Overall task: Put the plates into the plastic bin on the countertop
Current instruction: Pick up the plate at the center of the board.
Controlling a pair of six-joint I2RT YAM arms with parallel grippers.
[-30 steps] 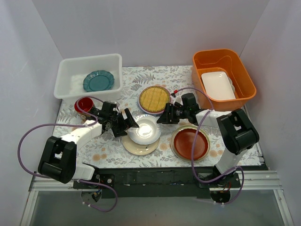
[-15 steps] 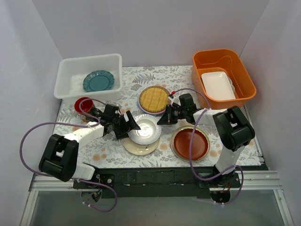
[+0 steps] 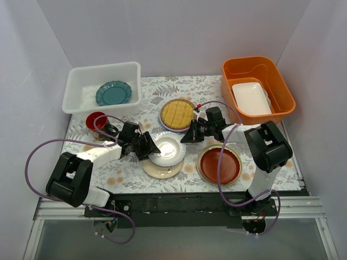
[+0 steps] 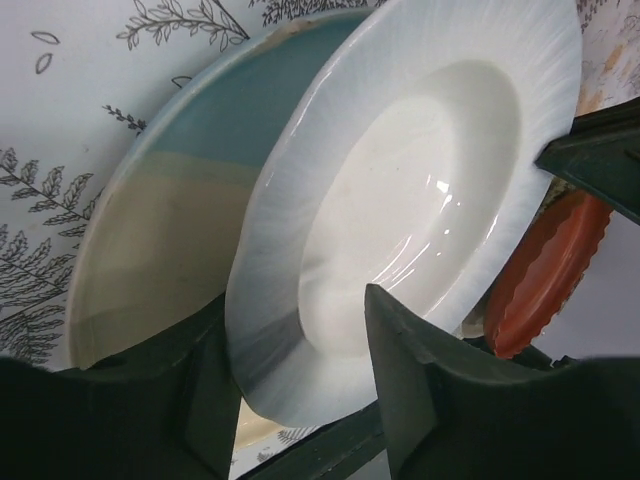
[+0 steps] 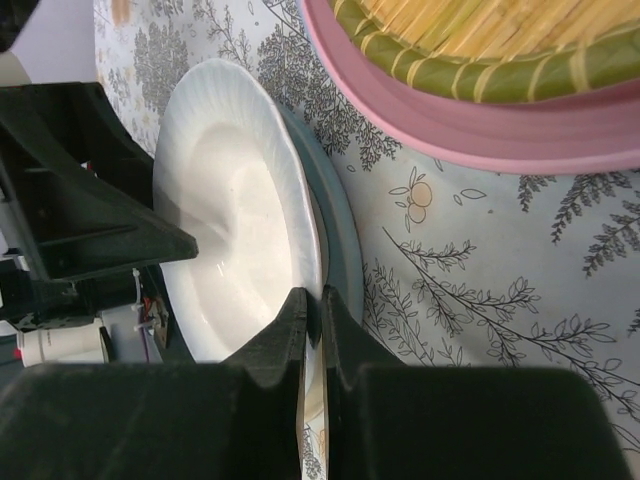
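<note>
Both grippers work one pale plate (image 3: 167, 149): the left gripper (image 4: 300, 400) straddles its rim, jaws apart, while the right gripper (image 5: 312, 340) pinches the opposite edge (apparently a handover).

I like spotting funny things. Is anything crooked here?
Yes: the white plate sits tilted on the cream-and-blue plate, its left edge between the left gripper's fingers, while the right gripper pinches its other rim.
</note>
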